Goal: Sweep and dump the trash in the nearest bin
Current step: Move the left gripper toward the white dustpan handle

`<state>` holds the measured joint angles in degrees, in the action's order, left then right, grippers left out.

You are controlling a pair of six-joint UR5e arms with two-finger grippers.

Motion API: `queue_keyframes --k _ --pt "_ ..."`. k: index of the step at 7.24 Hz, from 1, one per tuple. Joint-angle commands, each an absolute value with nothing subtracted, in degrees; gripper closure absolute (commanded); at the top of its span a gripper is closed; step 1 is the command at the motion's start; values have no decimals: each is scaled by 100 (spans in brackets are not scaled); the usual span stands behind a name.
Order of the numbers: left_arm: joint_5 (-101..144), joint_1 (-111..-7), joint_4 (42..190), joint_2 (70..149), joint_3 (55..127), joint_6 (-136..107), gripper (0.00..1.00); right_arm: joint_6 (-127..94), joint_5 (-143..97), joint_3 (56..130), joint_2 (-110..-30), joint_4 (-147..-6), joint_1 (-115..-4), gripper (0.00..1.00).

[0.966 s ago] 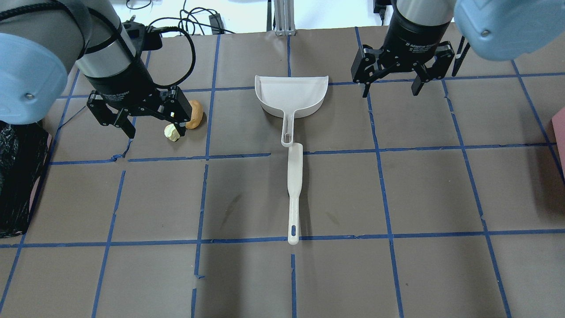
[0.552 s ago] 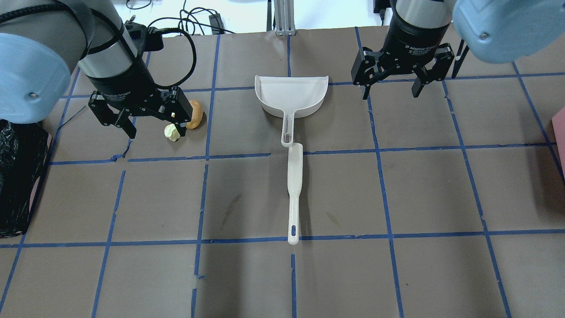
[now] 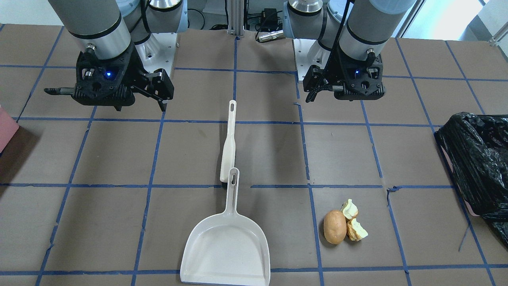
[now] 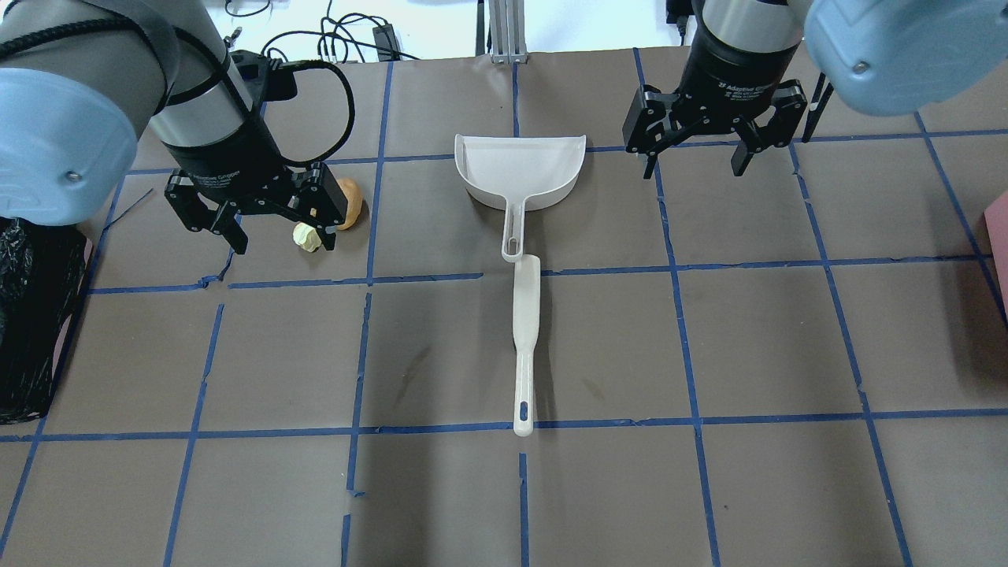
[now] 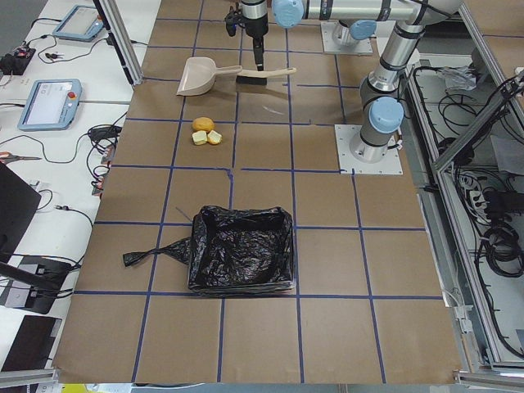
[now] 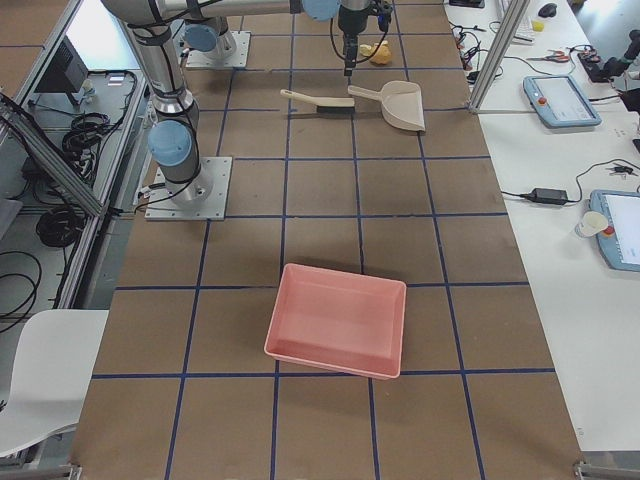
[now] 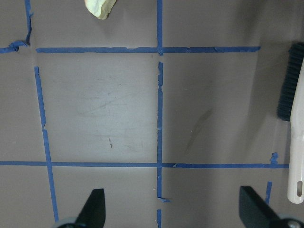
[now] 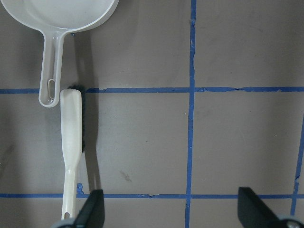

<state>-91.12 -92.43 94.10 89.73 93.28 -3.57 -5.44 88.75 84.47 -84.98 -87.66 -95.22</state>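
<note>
The trash is a brown oval lump point(image 3: 334, 227) with two pale chunks point(image 3: 349, 209) beside it, on the table left of the white dustpan point(image 4: 520, 169). In the overhead view my left arm hides part of the lump point(image 4: 352, 203). A white brush point(image 4: 525, 331) lies with its bristle end at the dustpan's handle. My left gripper point(image 4: 279, 236) is open and empty, held above the table on the robot's side of the trash. One pale chunk point(image 7: 100, 8) shows at the top of the left wrist view. My right gripper point(image 4: 694, 161) is open and empty, right of the dustpan. The black-lined bin point(image 3: 476, 159) stands at the table's left end.
A pink tray point(image 6: 340, 320) sits at the table's right end, far from the trash. Blue tape lines grid the brown table cover. Cables lie beyond the far edge. The brush point(image 8: 71, 142) and dustpan handle point(image 8: 51, 61) show in the right wrist view.
My left gripper has dipped slightly, still open. My right gripper has edged slightly toward the near side. The trash, dustpan and brush have not moved.
</note>
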Motion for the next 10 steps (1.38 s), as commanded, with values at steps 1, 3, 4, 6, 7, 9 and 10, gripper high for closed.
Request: queue_keyframes --k 1,3,4,6,7,9,10 --pt "-9053 -9447 8960 9043 9500 -474 0 -484 8894 8490 -8490 -8737 -9492 0" --pt "-8659 -9536 8282 9612 9335 -536 0 -510 8895 8770 -8621 -8727 -9518 0" --pt "-8666 -9562 8262 9746 9230 -571 0 -501 8895 8893 -8683 -8762 -9519 0" --pt "-8649 -9571 8139 10079 8966 -589 0 -684 8816 9165 -8850 -8771 -9580 0" --pt "-8605 -9571 8078 10255 8800 -641 0 -894 8807 9280 -8929 -8771 -9632 0" --pt "-8130 -9867 7509 10791 8640 -755 0 -897 8868 9377 -8938 -8780 -9773 0" --pt "-8156 -10001 7271 11019 8553 -843 0 -905 8877 9482 -8947 -8798 -9773 0"
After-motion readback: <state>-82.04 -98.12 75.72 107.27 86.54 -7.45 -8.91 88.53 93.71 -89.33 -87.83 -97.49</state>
